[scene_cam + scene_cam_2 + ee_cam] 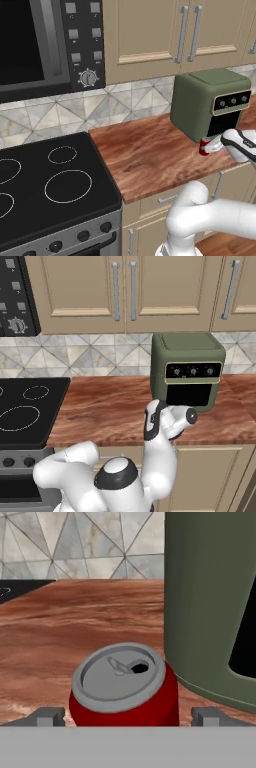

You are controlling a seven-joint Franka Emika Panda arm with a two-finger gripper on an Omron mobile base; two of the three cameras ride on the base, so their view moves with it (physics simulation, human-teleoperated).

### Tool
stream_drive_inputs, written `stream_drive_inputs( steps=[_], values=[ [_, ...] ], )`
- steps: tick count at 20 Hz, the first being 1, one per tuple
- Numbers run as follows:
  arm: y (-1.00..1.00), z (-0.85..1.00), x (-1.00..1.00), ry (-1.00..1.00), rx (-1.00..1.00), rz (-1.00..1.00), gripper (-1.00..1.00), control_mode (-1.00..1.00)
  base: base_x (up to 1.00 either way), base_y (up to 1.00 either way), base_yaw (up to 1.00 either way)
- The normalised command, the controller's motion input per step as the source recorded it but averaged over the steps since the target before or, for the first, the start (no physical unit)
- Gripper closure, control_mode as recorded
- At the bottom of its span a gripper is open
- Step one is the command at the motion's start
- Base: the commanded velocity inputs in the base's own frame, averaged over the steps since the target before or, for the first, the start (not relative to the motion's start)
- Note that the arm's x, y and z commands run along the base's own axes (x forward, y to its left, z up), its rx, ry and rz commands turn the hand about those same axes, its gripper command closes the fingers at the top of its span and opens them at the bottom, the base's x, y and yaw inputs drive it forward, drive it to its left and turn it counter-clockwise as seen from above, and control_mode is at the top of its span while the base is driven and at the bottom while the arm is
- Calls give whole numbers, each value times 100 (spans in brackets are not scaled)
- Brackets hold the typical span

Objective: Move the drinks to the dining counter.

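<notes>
A short red can [125,687] with a grey pull-tab lid stands upright on the wood counter [65,622], close against the front left corner of a green toaster oven [210,602]. My gripper [128,717] is open, its two fingertips [47,716] low on either side of the can with a gap to each. From the left base view the can [203,148] peeks out just left of my hand [239,142]. In the right base view my hand [170,418] covers it. The dining counter is out of view.
The green toaster oven [210,102] sits on the narrow wood counter [145,155] under beige cabinets [165,30] and a tiled backsplash [100,107]. A black stovetop [45,185] lies to the left, with a microwave [35,40] above it.
</notes>
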Motion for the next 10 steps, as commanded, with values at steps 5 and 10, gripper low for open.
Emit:
stream_drive_inputs(
  steps=[5, 10],
  values=[
    [5, 0, 0, 0, 0, 0, 100, -100, 0, 0, 0],
    [0, 0, 0, 0, 0, 0, 100, -100, 0, 0, 0]
  ],
)
